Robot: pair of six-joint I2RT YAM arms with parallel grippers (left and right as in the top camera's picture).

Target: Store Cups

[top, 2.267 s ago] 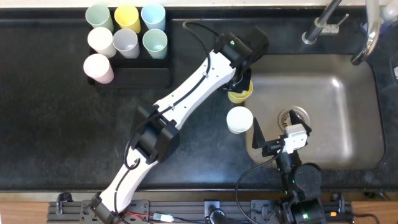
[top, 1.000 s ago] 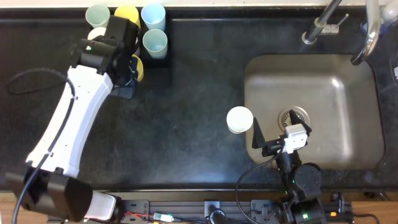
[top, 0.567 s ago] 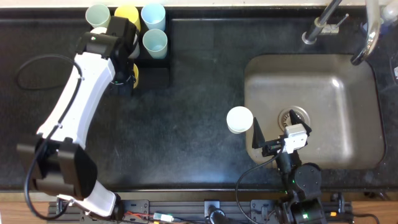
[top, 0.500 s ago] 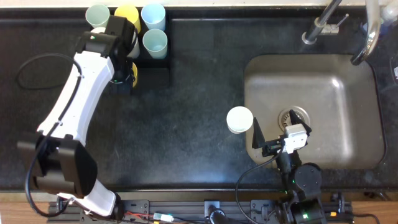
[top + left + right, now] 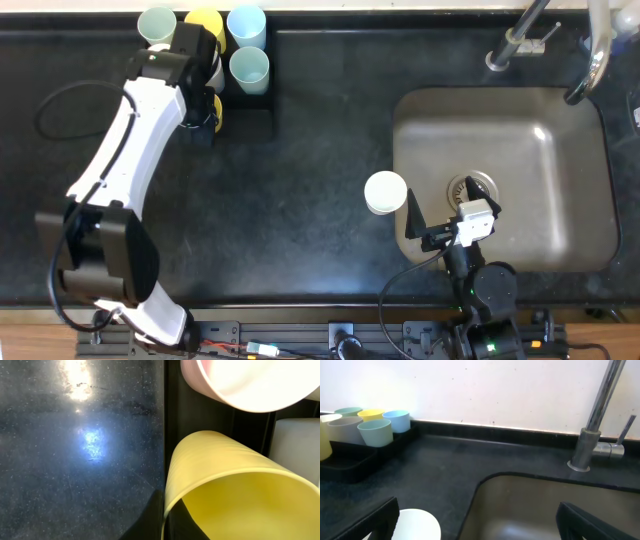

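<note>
In the top view, the left arm (image 5: 130, 140) covers part of the tray (image 5: 250, 122). Only a sliver of the yellow cup (image 5: 217, 111) shows beside it. In the wrist views, picture edges crop the yellow cup, the pink cup (image 5: 250, 382), the white cup (image 5: 417, 525) and the faucet (image 5: 600, 405).

Pastel cups (image 5: 248, 68) in tray (image 5: 252, 122); yellow cup (image 5: 235, 485) at its edge — white cup (image 5: 385, 192) apart.

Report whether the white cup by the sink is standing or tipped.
Standing: from above the white cup shows a round outline on the counter beside the sink.
</note>
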